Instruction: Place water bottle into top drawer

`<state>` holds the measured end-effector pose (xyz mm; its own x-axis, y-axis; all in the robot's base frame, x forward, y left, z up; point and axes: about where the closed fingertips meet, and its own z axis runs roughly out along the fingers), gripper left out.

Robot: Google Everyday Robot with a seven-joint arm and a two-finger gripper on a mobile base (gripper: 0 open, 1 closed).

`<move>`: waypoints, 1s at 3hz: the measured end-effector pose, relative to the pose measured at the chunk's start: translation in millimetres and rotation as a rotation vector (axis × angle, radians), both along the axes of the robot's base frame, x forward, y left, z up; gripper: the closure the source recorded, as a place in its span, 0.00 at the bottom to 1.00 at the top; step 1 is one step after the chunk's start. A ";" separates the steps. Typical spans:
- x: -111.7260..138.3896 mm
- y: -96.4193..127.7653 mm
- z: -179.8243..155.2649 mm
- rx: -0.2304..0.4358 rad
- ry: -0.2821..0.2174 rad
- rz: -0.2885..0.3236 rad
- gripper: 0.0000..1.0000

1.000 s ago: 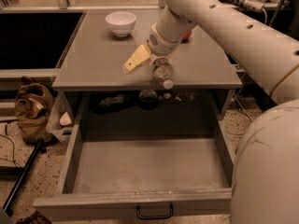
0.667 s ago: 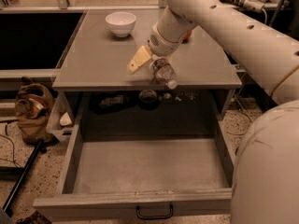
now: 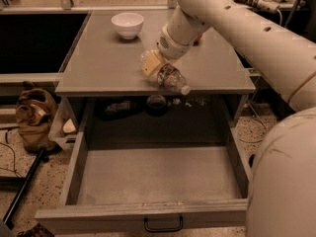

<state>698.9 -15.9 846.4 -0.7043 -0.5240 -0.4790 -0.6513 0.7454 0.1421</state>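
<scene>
My gripper hangs from the cream arm over the front part of the grey tabletop and is closing on the water bottle. The bottle is clear and crinkled. It is tilted, with its white cap pointing down and right at the tabletop's front edge. One cream finger shows on the bottle's left side. The top drawer is pulled out wide below, with its grey floor bare and its black handle at the bottom. The bottle is above the drawer's back edge.
A white bowl stands at the back of the tabletop. Dark small items lie under the tabletop at the drawer's back. A brown bag sits on the floor at left. My arm and body fill the right side.
The gripper has stayed in place and has been closing on the bottle. The bottle has tilted so its cap now points down-right at the tabletop's front edge.
</scene>
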 end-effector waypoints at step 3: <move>-104.1 -25.7 25.8 0.137 -0.152 0.232 1.00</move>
<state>594.8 -41.6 872.2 -0.4886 -0.5860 -0.6465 -0.8232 0.5551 0.1190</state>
